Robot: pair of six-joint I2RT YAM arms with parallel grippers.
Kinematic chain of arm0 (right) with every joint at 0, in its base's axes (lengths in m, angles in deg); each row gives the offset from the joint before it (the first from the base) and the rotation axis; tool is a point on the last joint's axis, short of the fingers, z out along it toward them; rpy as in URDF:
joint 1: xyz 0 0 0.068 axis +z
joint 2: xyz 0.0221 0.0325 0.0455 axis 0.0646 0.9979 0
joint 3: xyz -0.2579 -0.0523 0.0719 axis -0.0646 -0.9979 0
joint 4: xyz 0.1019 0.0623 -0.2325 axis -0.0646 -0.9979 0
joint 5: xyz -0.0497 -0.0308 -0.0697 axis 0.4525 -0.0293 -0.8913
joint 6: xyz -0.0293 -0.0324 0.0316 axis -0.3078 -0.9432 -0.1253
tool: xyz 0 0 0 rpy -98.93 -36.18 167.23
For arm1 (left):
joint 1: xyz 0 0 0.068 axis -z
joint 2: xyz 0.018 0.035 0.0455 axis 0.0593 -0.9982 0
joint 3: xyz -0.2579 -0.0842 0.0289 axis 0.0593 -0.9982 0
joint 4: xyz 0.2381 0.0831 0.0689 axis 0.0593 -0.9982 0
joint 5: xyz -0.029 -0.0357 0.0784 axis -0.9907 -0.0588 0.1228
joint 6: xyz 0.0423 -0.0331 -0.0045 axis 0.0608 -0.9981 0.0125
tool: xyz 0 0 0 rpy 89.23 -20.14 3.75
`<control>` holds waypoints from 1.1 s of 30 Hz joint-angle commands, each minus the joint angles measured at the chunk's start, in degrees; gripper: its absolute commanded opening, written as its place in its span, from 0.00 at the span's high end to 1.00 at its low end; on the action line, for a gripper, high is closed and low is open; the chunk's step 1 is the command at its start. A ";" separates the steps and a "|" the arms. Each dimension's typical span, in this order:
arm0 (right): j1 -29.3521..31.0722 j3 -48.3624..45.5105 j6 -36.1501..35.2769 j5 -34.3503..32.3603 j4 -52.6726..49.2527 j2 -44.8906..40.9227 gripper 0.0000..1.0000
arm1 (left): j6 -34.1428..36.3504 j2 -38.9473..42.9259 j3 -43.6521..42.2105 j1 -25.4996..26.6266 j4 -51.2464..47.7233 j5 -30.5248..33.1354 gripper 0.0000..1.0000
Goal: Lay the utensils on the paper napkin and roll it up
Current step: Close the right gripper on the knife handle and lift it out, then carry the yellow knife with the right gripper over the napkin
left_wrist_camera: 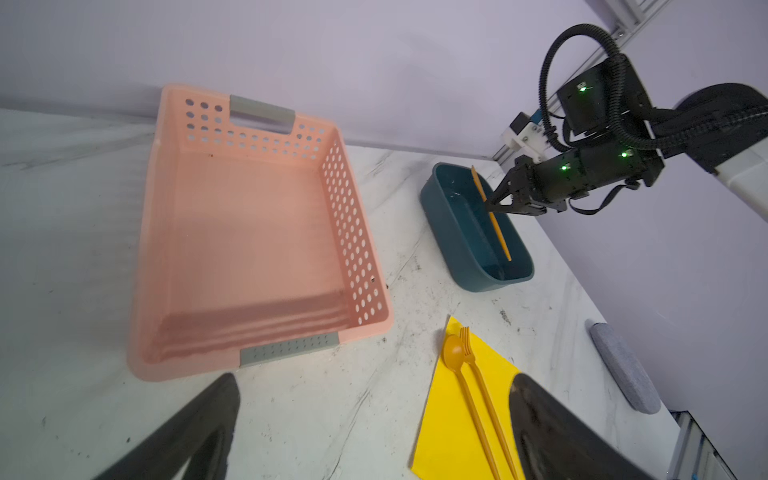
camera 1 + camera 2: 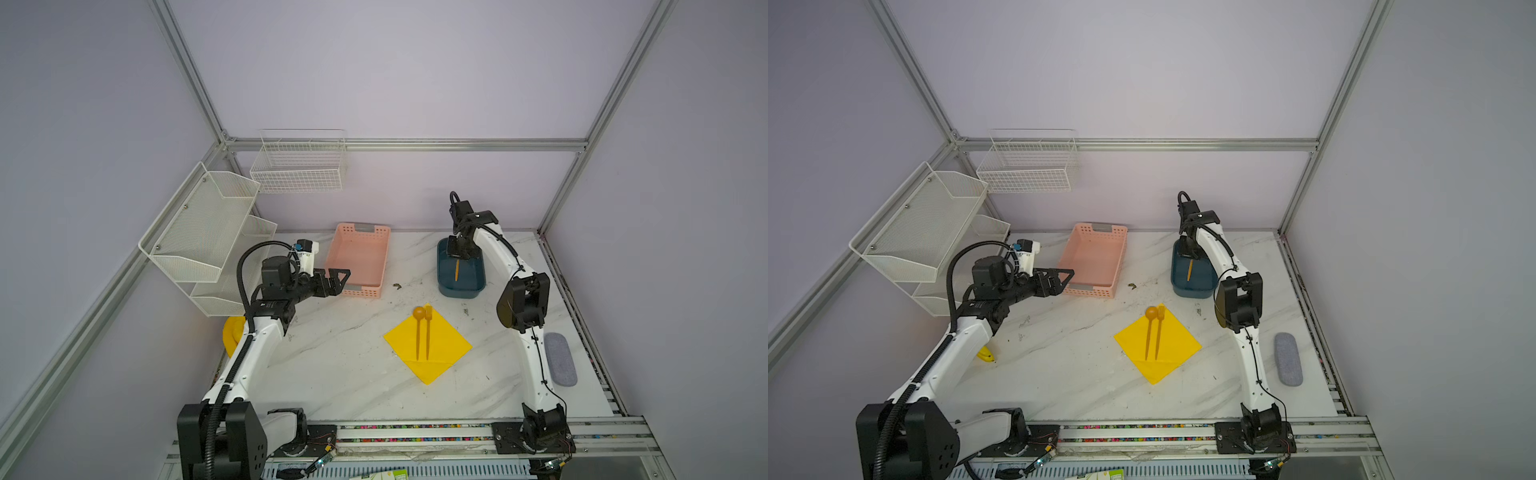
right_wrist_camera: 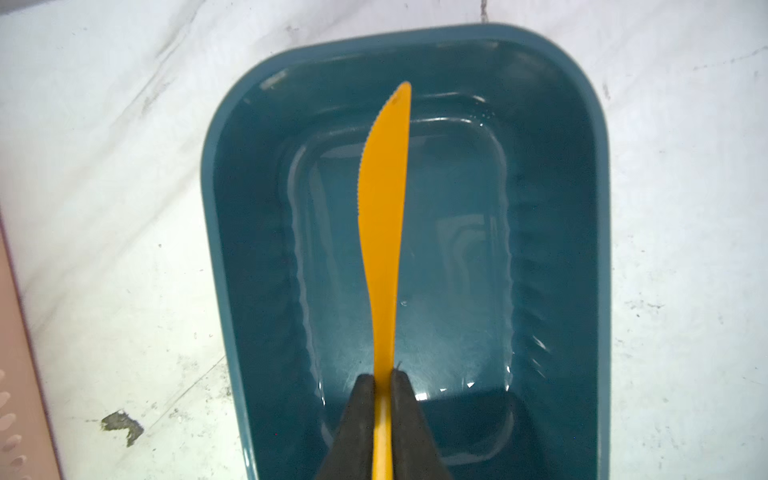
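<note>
The yellow paper napkin [image 2: 440,349] [image 2: 1173,347] lies as a diamond on the marble table. An orange spoon [image 2: 418,312] and fork [image 2: 428,332] lie side by side on it, heads at its far corner; the left wrist view shows them too. My right gripper [image 3: 382,378] is shut on the handle of the orange knife [image 3: 384,208], whose blade hangs above the inside of a dark blue tub [image 3: 561,208] [image 2: 461,289]. My left gripper [image 2: 338,278] [image 1: 374,378] is open and holds nothing, hovering by the near left corner of a pink basket.
The pink perforated basket [image 2: 359,259] stands at the back middle, left of the tub. A grey oval pad [image 2: 560,359] lies by the right edge. Yellow bananas [image 2: 985,354] sit partly hidden behind my left arm. White mesh shelves [image 2: 203,237] and a wire basket [image 2: 299,166] hang on the walls.
</note>
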 commanded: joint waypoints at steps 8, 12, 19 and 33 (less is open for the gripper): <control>2.00 0.21 -0.17 -1.48 -3.65 -6.72 0.88 | -3.57 2.36 -3.98 -0.31 9.01 -8.44 0.00; 3.30 -1.44 -0.20 -2.07 -4.07 -8.75 0.88 | -3.69 2.64 -4.17 -0.30 9.37 -8.49 0.00; 5.89 -9.20 0.56 -2.02 -1.38 -14.38 0.88 | -4.61 2.24 -4.17 -0.31 9.37 -8.43 0.00; 12.03 -24.26 3.23 -1.92 2.89 -24.06 0.89 | -4.58 1.84 -4.16 -0.31 7.17 -7.58 0.00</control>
